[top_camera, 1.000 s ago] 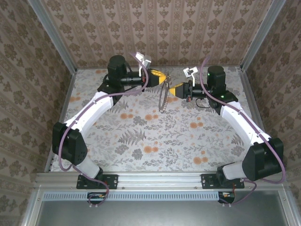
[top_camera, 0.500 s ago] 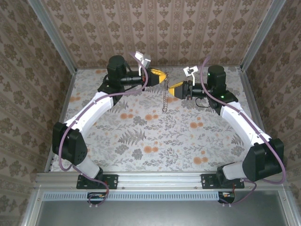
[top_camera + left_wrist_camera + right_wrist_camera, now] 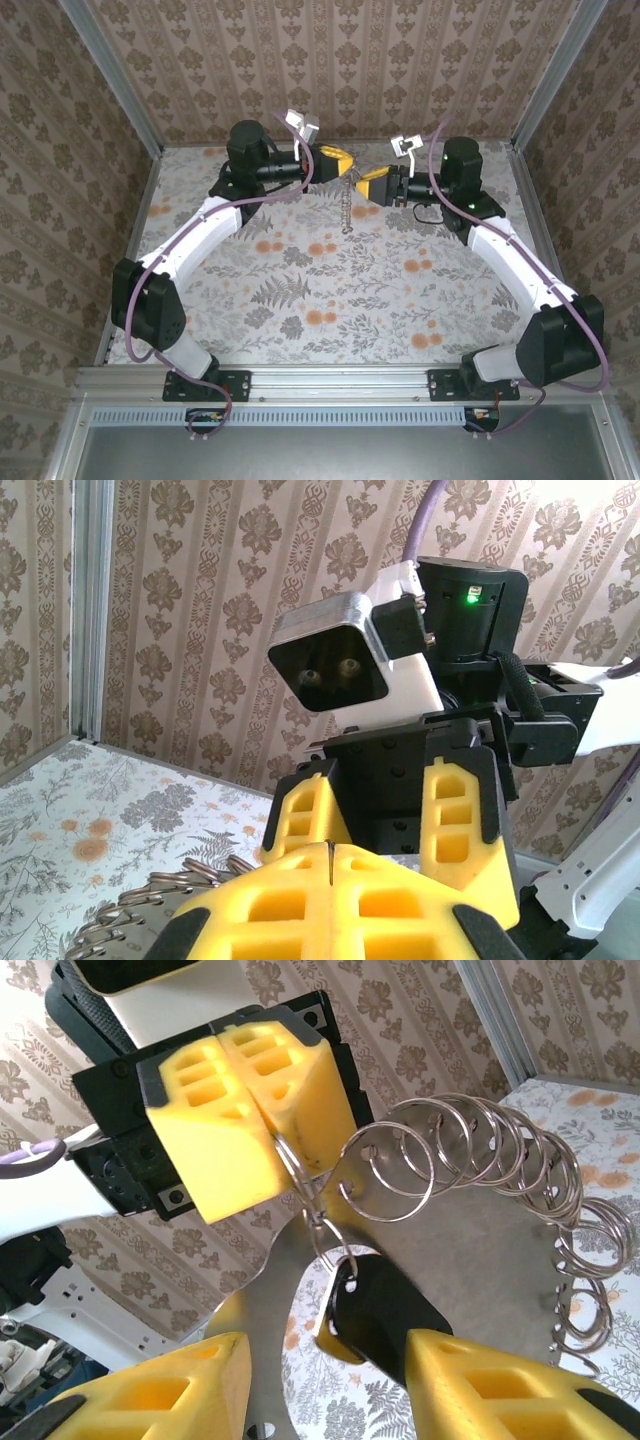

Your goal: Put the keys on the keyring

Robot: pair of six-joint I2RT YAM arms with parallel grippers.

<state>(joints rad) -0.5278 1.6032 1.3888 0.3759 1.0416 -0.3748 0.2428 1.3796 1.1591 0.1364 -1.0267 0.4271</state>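
The keyring (image 3: 500, 1150) is a long coil of silver wire rings, hanging as a thin chain (image 3: 345, 208) in the top view. My left gripper (image 3: 340, 163) is shut on one wire of it, its yellow fingers (image 3: 240, 1110) pinched together around a thin dark line (image 3: 330, 855). A small ring off the coil carries the keys (image 3: 385, 1315), a black oblong head hanging below the left fingers. My right gripper (image 3: 320, 1360) faces the left one and is open, and the black head sits between its fingers, close to the right-hand finger (image 3: 500, 1390). Both open fingers (image 3: 455, 810) stand opposite in the left wrist view.
The grippers meet in the air above the far middle of the floral table (image 3: 330, 290). The patterned back wall (image 3: 340, 60) stands close behind, with metal frame posts (image 3: 110, 80) at the corners. A blurred grey flat shape (image 3: 470, 1260) lies behind the key.
My right gripper has opened part way, almost in place. The hanging ring chain has drawn in from a wide loop to a short narrow strand.
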